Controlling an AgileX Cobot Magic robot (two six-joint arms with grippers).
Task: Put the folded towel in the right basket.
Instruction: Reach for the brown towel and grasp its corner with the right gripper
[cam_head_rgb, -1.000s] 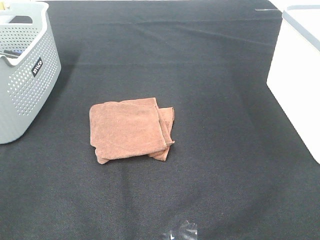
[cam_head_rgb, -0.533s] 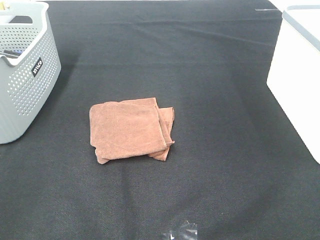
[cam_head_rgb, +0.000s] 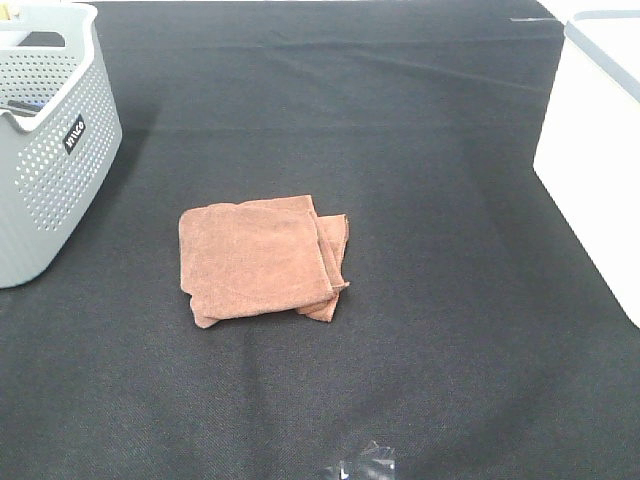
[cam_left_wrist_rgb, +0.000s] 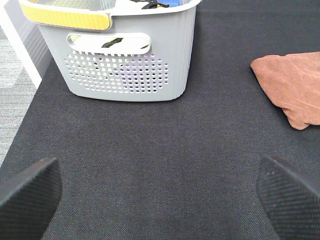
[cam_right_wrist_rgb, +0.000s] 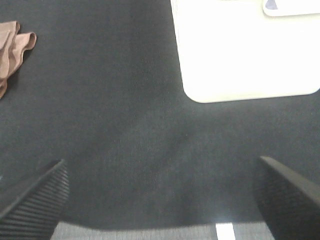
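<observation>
Exterior high shows the folded towel (cam_head_rgb: 262, 260) flat on the desk (cam_head_rgb: 420, 130), right basket (cam_head_rgb: 595, 150) at its 3 o'clock. Soft, light, apt to unfold: pinch all layers at its 3 o'clock edge. Left hand (cam_left_wrist_rgb: 160, 200) and right hand (cam_right_wrist_rgb: 160, 200) spread, empty.

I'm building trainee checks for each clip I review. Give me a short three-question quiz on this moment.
1. True or false: the brown towel lies inside the white basket.
2. Which gripper holds the towel? A) the left gripper B) the right gripper C) neither; both are open and empty
3. Fill in: the towel lies on the black cloth, nearer the ___ perforated basket than the white one.

Key:
1. False; it lies folded on the cloth between the two baskets.
2. C
3. grey
</observation>
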